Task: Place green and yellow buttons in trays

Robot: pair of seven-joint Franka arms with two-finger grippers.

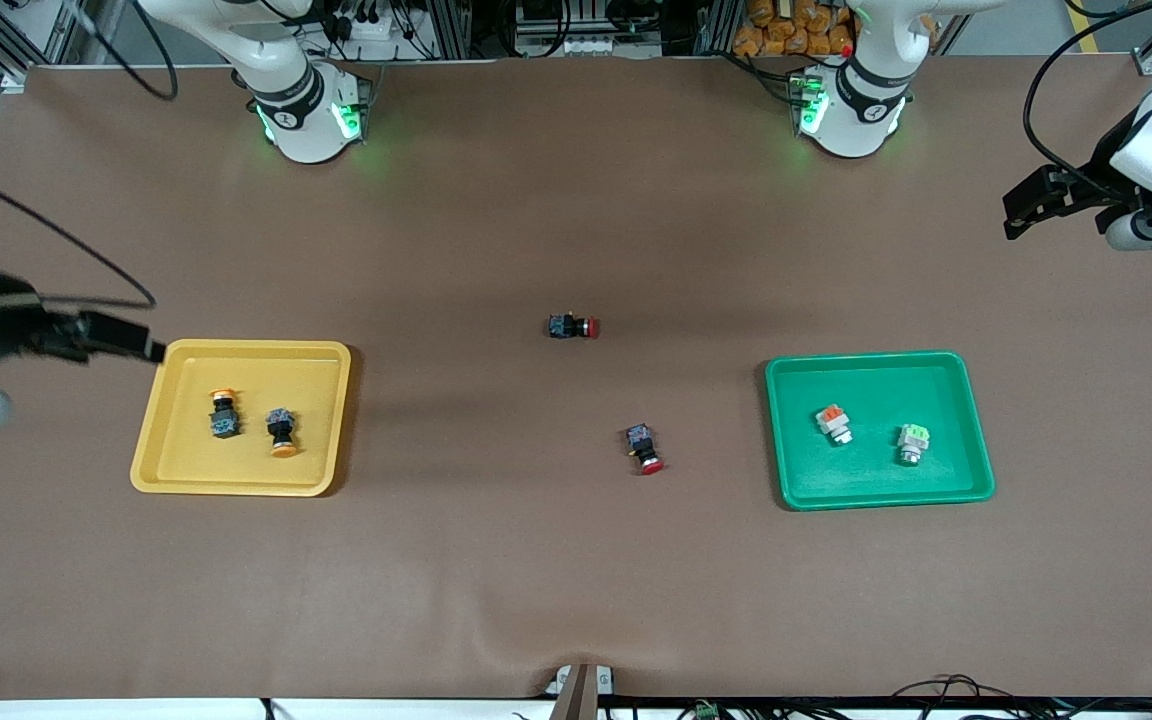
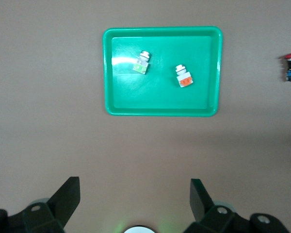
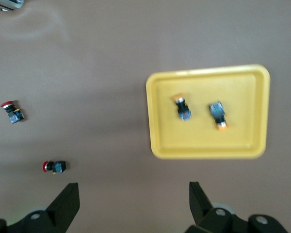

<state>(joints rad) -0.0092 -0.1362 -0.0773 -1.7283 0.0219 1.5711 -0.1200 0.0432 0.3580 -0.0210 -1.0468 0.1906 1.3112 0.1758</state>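
The yellow tray [image 1: 316, 360] is holding 2 round yellow buttons [image 1: 224, 412]; the green tray [image 1: 976, 440] is holding 2 square buttons [image 1: 834, 422]. Between them 2 red-capped switches [image 1: 572, 326] are lying. The left gripper [image 2: 134, 196] and right gripper [image 3: 134, 196] are hanging spread, empty.

Yellow tray [image 1: 241, 352], green tray [image 1: 876, 360], brown table [image 1: 536, 580]

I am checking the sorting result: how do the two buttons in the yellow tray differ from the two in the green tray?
The two buttons in the yellow tray, one beside the other, have round orange-yellow caps on dark bodies. Those in the green tray have square caps on whitish bodies: one orange, one light green. So the yellow-tray pair match in cap colour; the green-tray pair do not. All four lie on their sides, apart from each other.
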